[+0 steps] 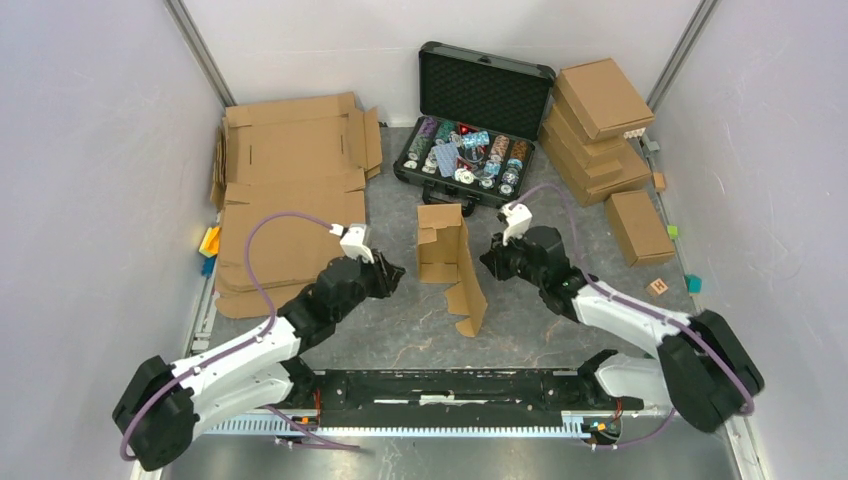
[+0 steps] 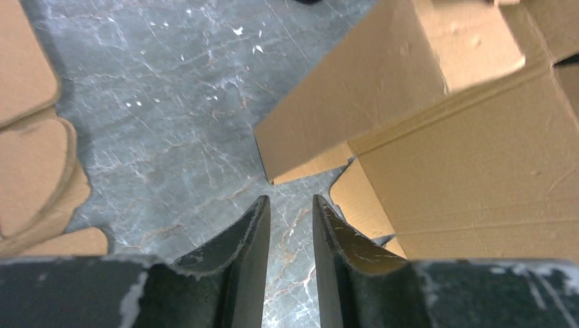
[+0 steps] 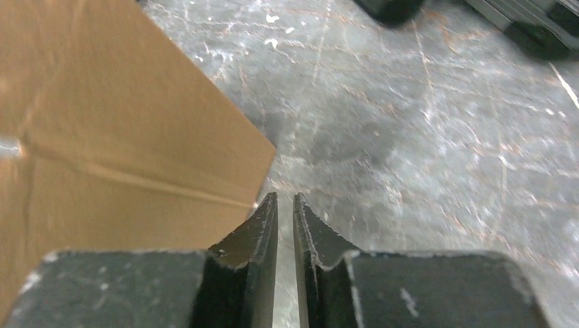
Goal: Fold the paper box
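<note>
The paper box (image 1: 447,255) is a small brown corrugated mailer, partly folded, standing on the grey marbled table with one wall upright and a flap trailing toward the front. My left gripper (image 1: 396,272) is just left of it, with its jaws a narrow gap apart and empty. In the left wrist view the left gripper (image 2: 291,199) points at the box's lower corner (image 2: 444,137) without touching it. My right gripper (image 1: 487,262) is just right of the box. In the right wrist view the right gripper (image 3: 285,197) is almost closed and empty, beside a box panel (image 3: 102,137).
An open black case (image 1: 470,150) of poker chips stands behind the box. Folded brown boxes (image 1: 600,125) are stacked at back right, with one more (image 1: 638,225) beside them. Large flat cardboard sheets (image 1: 290,190) lie at left. Small coloured blocks (image 1: 658,287) lie near both walls.
</note>
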